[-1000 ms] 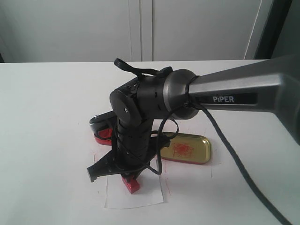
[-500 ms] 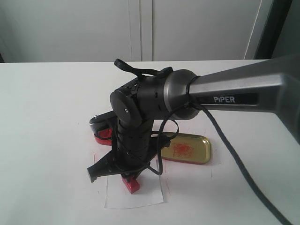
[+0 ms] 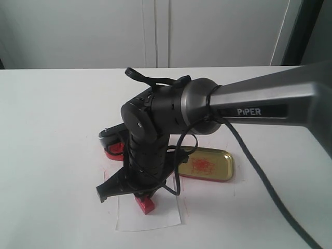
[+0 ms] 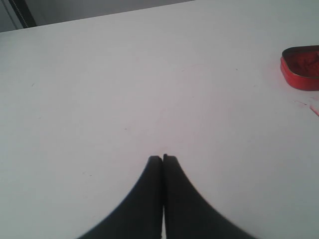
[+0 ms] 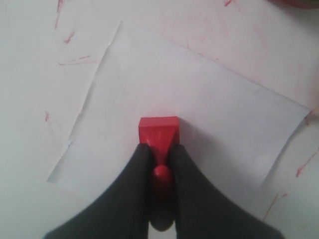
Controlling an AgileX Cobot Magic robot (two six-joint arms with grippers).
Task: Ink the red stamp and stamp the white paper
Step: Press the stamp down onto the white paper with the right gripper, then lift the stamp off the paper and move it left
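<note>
Reaching in from the frame's right, the arm (image 3: 249, 106) bends down; the right claw (image 5: 158, 149) grips the red stamp (image 5: 158, 130) on the white paper (image 5: 209, 104), lower centre. The left claw (image 4: 163, 158) is closed, empty. The red tin (image 4: 300, 67) holds red paste.

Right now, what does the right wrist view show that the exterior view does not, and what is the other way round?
Only the right wrist view: how the right gripper clamps the red stamp by its round knob, seen close from above.
Only the exterior view: the gold lid with its smeared inside, the red tin half hidden behind the arm, and the right arm itself.
Both: the red stamp standing on the white paper, apparently touching it, held by the right gripper.
</note>
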